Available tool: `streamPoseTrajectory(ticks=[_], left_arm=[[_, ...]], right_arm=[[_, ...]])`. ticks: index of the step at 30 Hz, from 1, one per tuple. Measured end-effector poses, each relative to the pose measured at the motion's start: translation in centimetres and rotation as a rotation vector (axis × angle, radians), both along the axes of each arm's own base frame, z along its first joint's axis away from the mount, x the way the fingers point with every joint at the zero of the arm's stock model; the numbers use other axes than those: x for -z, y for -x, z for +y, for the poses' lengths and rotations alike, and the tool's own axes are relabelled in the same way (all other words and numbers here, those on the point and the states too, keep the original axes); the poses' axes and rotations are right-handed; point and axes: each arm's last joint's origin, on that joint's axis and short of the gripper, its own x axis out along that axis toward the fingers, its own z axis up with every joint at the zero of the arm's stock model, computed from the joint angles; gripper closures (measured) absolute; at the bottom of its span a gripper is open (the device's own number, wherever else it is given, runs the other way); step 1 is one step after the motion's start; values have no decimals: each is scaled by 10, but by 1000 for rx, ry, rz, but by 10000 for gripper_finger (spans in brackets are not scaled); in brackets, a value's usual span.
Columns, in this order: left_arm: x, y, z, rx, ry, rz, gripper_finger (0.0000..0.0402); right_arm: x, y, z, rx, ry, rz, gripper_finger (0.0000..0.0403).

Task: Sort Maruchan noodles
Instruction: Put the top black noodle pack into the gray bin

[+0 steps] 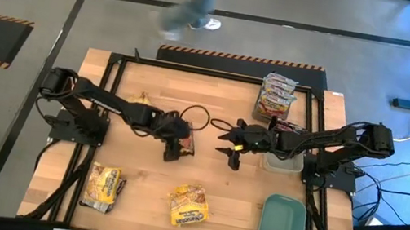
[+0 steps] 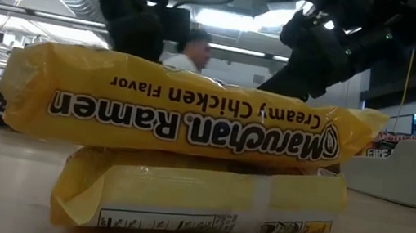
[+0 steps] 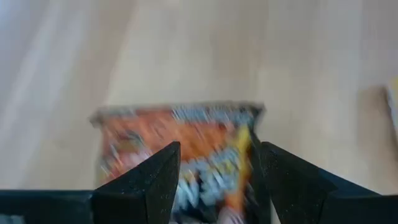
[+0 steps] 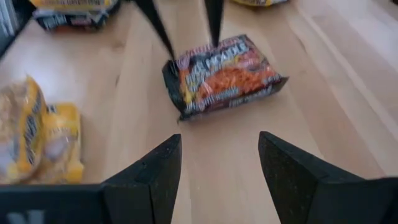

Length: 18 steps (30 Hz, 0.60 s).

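Packets lie scattered over the counter point(image 1: 137, 179) in the high view: two yellow piles at the near edge, a stack point(image 1: 276, 96) at the far right. The left end effector point(image 1: 174, 146) hangs open over a dark packet point(image 1: 184, 140) mid-counter; the right end effector point(image 1: 229, 144) faces it, open and empty. Low view: two stacked yellow packets point(image 2: 191, 118) fill the foreground. Left wrist view: the dark packet point(image 3: 186, 152) sits between the spread fingers point(image 3: 149, 180). Right wrist view: the same packet point(image 4: 224, 74) lies flat ahead. Judgement: light, crinkly, slippery film over brittle contents; pinch gently across a short edge.
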Motion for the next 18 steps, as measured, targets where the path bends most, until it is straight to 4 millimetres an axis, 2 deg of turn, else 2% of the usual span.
streamPoseTrajectory(ticks=[3, 8, 13, 18], left_arm=[[4, 2, -11, -56, 19, 4, 186], [17, 17, -20, -287, 39, 69, 186], [16, 25, -37, -289, 1, 90, 186], [20, 31, -51, -318, -63, 52, 186]], right_arm=[[-2, -1, 0, 27, -46, -28, 205], [-1, -3, 0, 55, -91, -32, 201], [8, -13, -1, 73, -85, -26, 154], [14, -38, -4, 101, -69, -7, 103]])
